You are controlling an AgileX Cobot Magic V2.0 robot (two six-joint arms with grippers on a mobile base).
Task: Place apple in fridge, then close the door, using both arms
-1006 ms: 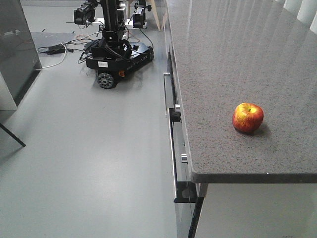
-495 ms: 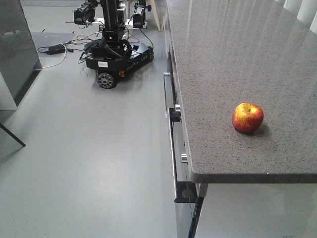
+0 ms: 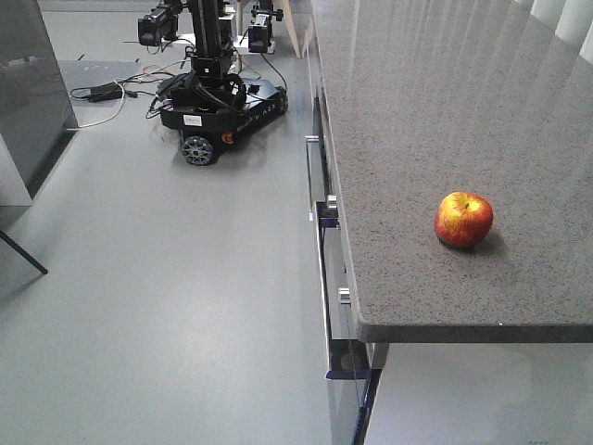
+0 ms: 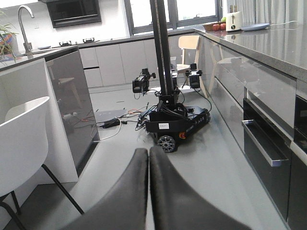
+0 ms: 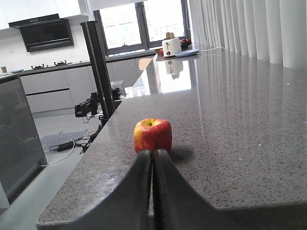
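Far left, a tall dark grey panel (image 3: 28, 83) is standing at the frame edge. It's poss. the fridge, but can't tell: no door or white interior is showing. Right of it, a second wheeled robot base (image 3: 218, 97) is sitting on the floor (image 3: 167, 306) w/ cables trailing off to its left, well apart from the task's things. Moving right, drawer handles (image 3: 321, 269) are running down the front of the surface (image 3: 417, 111), which is filling the right half. The apple (image 3: 463, 220) is resting on that surface, stem dimple up, near the near edge w/ nothing beside it, prob. so an arm is reaching it w/o stretching. The left tool (image 4: 148, 155) is pointing out over the floor, fingers pressed together and holding nothing, so it's likely free for door work. The right tool (image 5: 153, 155) is aiming straight at the apple from the near side, apart from it, also pressed together & empty. It's needing to spread before any grasp. The task is looking barely begun.
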